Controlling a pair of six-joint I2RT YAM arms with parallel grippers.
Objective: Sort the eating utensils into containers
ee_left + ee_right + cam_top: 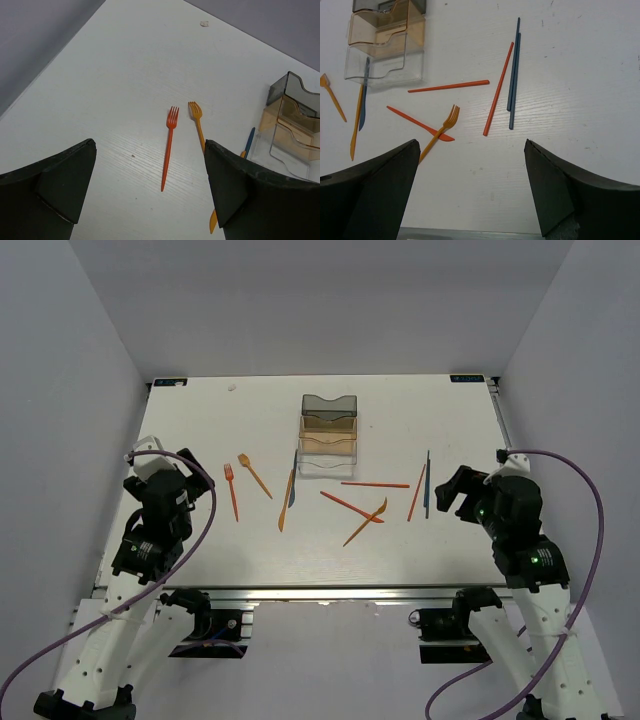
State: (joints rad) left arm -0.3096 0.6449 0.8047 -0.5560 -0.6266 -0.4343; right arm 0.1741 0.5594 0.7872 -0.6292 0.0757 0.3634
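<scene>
Left end effector (pixel 150 147) and right end effector (pixel 471 145): both spread wide, empty, above surface (pixel 200 410). Red fork (pixel 169 150) and orange fork (pixel 198 122) lie side by side. Blue sticks (pixel 514 100) and red knife (pixel 407 116) lie loose. Blue knife (pixel 364 102) touches clear bin (pixel 385 65).

The bins (pixel 330 435) stand in a row at twelve o'clock on the worktop (pixel 430 420). Two forks (pixel 232 492) lie side by side at nine, sticks (pixel 427 485) at three. At six, before the bins, a knife (pixel 340 502) crosses a third fork (pixel 358 533).

Grey bin (pixel 410 5) cut at top; orange fork (pixel 197 120) handle behind left jaws.
</scene>
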